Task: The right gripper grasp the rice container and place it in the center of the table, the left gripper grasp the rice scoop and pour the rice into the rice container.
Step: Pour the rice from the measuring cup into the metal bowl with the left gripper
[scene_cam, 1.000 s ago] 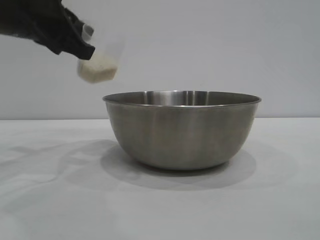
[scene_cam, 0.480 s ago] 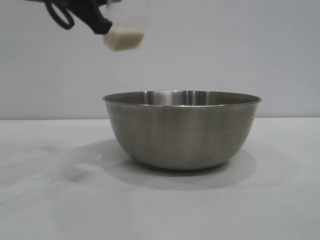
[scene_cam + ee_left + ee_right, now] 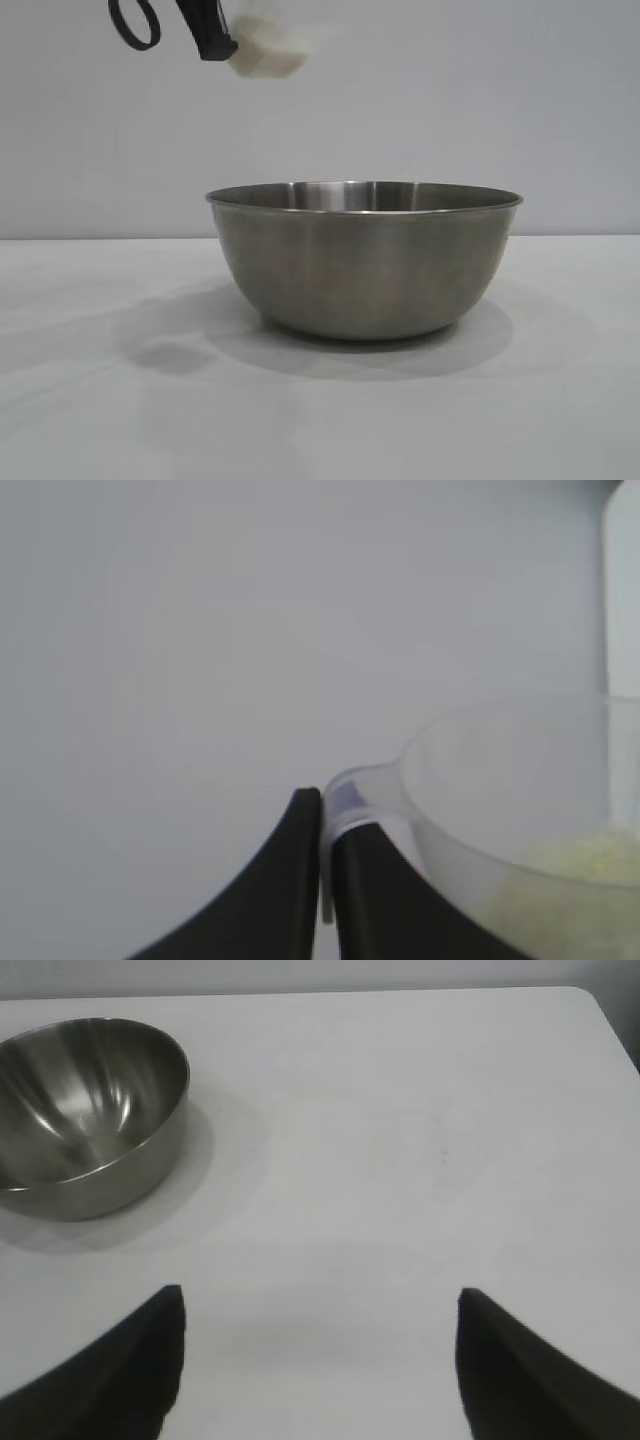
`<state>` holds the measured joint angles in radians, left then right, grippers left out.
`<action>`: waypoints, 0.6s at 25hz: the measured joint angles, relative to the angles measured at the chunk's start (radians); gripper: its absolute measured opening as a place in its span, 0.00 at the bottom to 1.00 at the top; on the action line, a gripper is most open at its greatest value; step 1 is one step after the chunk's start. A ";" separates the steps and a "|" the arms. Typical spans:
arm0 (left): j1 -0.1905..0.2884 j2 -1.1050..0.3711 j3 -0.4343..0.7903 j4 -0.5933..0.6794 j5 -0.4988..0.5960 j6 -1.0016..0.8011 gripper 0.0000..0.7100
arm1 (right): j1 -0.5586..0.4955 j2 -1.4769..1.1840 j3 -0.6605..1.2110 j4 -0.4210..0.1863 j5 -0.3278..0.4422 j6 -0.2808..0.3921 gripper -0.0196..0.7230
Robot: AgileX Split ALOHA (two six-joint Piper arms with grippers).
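Observation:
The rice container, a large steel bowl, stands on the white table at the middle; it also shows in the right wrist view, with no rice visible inside. My left gripper is high above the bowl's left rim, shut on the handle of the rice scoop, which holds rice. In the left wrist view the left gripper pinches the scoop's handle, with rice in the cup. My right gripper is open and empty over bare table, away from the bowl.
A plain pale wall rises behind the table. The table's far edge and rounded corner show in the right wrist view.
My left gripper has lifted the rice scoop up and to the right, from beside the bowl's left rim to high above it. The bowl has not moved.

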<state>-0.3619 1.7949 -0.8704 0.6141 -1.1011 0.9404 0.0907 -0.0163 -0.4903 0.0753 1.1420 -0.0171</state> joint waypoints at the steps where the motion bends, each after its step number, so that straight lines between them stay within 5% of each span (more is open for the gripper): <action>1: 0.000 0.000 0.000 0.025 0.002 0.005 0.00 | 0.000 0.000 0.000 0.000 0.000 0.000 0.68; 15: -0.002 0.000 -0.001 0.250 0.022 0.295 0.00 | 0.000 0.000 0.000 0.000 0.000 0.000 0.68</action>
<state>-0.3638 1.7949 -0.8709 0.8637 -1.0790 1.2350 0.0907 -0.0163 -0.4903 0.0753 1.1420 -0.0171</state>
